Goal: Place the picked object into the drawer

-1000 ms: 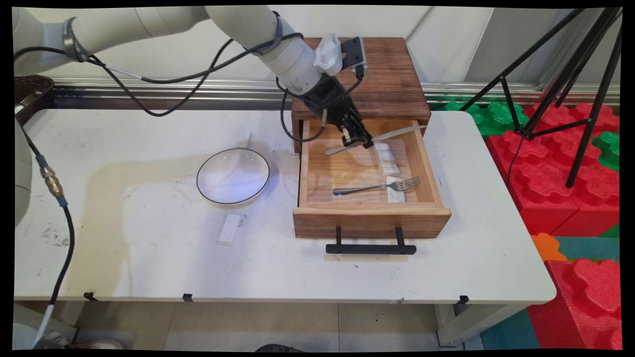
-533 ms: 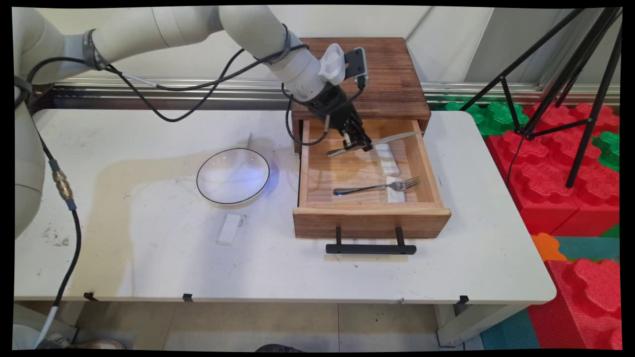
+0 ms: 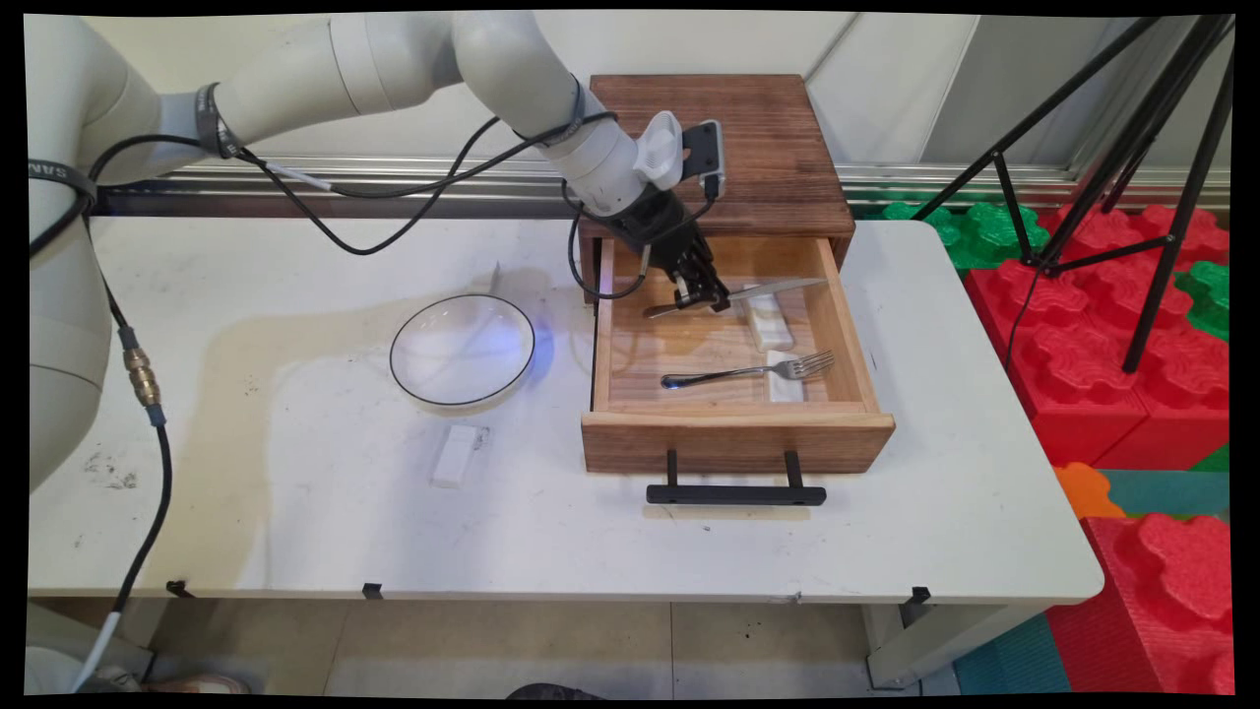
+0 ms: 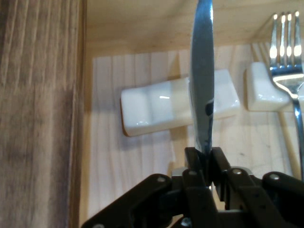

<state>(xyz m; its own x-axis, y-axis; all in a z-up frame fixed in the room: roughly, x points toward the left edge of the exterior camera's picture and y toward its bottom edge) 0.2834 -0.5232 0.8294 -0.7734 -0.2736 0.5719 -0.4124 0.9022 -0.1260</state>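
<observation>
Fingers of the gripper (image 3: pixel 707 296) were clamped on a knife (image 3: pixel 763 290), held above the open drawer (image 3: pixel 733 433), over the white rest (image 4: pixel 156 111) at the drawer's 12 o'clock end. Gripped by its thin flat, the knife might have pivoted or slipped, falling onto the fork (image 3: pixel 753 370) toward 6 o'clock.

One knife (image 3: pixel 778 289), one fork (image 3: pixel 753 371), and one round plate (image 3: pixel 463 350). Three white rests: two in the drawer (image 3: pixel 768 315) (image 3: pixel 783 382), one on the counter (image 3: pixel 454 455). One wooden drawer box (image 3: pixel 733 443). One black tripod (image 3: pixel 1132 148).
</observation>
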